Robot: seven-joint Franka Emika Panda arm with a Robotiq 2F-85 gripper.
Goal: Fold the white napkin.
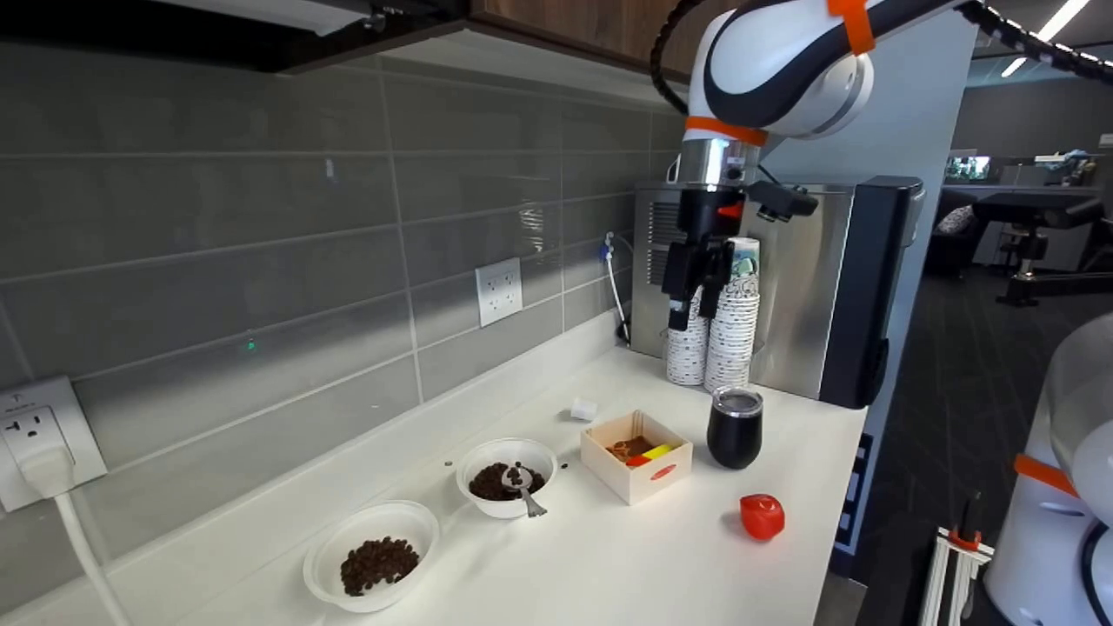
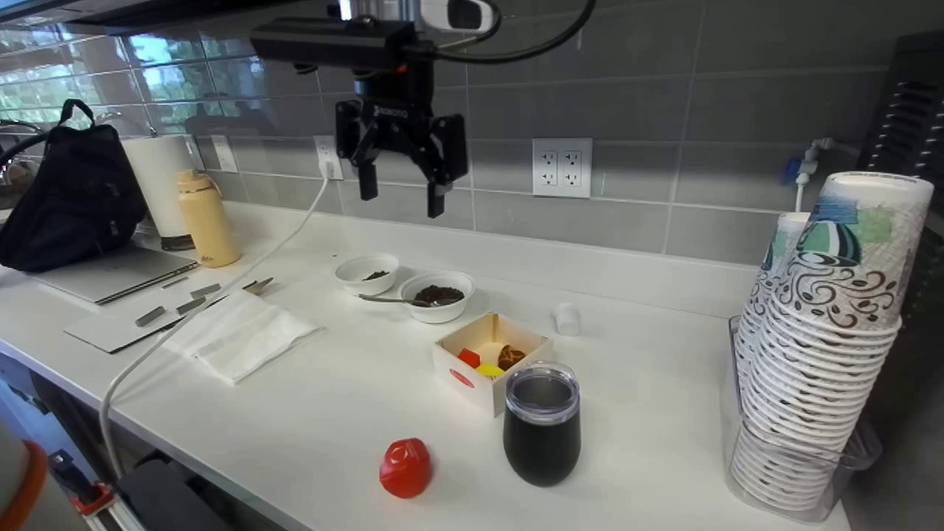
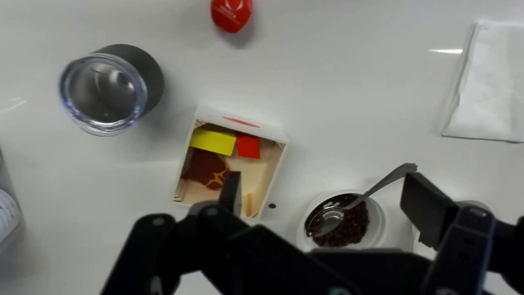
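Note:
The white napkin (image 2: 240, 333) lies flat on the white counter in an exterior view, with layered edges and part of it near a grey sheet and a cable. It also shows in the wrist view (image 3: 487, 92) at the upper right, cut off by the frame's edge. In the remaining exterior view the napkin is out of view. My gripper (image 2: 402, 200) is open and empty, high above the counter, and apart from the napkin. In the wrist view its fingers (image 3: 321, 182) stand wide apart over the box and a bowl.
A wooden box (image 2: 472, 383), a black tumbler (image 2: 542, 435), a red object (image 2: 405, 468) and two white bowls (image 2: 440, 313) (image 2: 354, 279), one with a spoon (image 2: 391, 299), stand on the counter. Paper cup stacks (image 2: 818, 369) stand at one end. A white cable (image 2: 158, 346) crosses near the napkin.

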